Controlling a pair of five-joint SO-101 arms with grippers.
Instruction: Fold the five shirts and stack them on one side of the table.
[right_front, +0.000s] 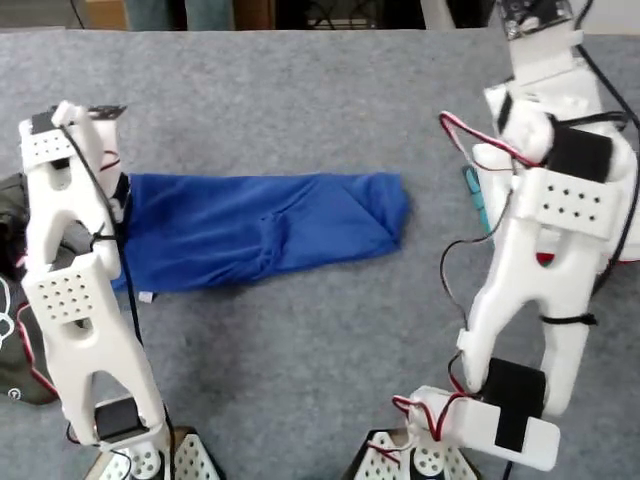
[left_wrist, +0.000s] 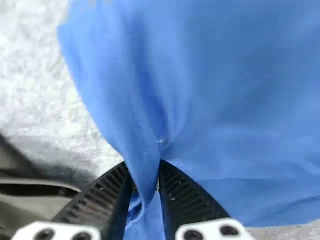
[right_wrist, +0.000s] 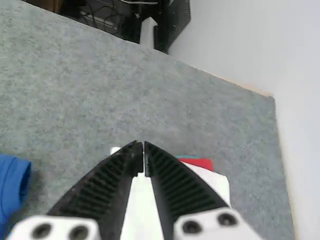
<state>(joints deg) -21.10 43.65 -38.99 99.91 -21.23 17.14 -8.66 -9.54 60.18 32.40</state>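
Observation:
A blue shirt (right_front: 260, 230), folded into a long strip, lies across the middle of the grey table (right_front: 300, 100). My left gripper (left_wrist: 145, 192) is shut on a pinched fold of the blue shirt (left_wrist: 215, 90) at its left end, below the left arm (right_front: 75, 290). The right arm (right_front: 545, 200) stands over a stack of folded shirts, of which a teal edge (right_front: 476, 200) and a bit of red (right_front: 543, 258) show. My right gripper (right_wrist: 140, 148) is shut with nothing in it, above the stack's white top shirt (right_wrist: 215, 182) and red layer (right_wrist: 196, 163).
Dark olive and black garments (right_front: 14, 300) lie at the table's left edge beneath the left arm, and olive cloth (left_wrist: 20, 185) shows beside the left gripper. The table's far right corner (right_wrist: 270, 97) borders a pale wall. Grey table stretches beyond and in front of the blue shirt.

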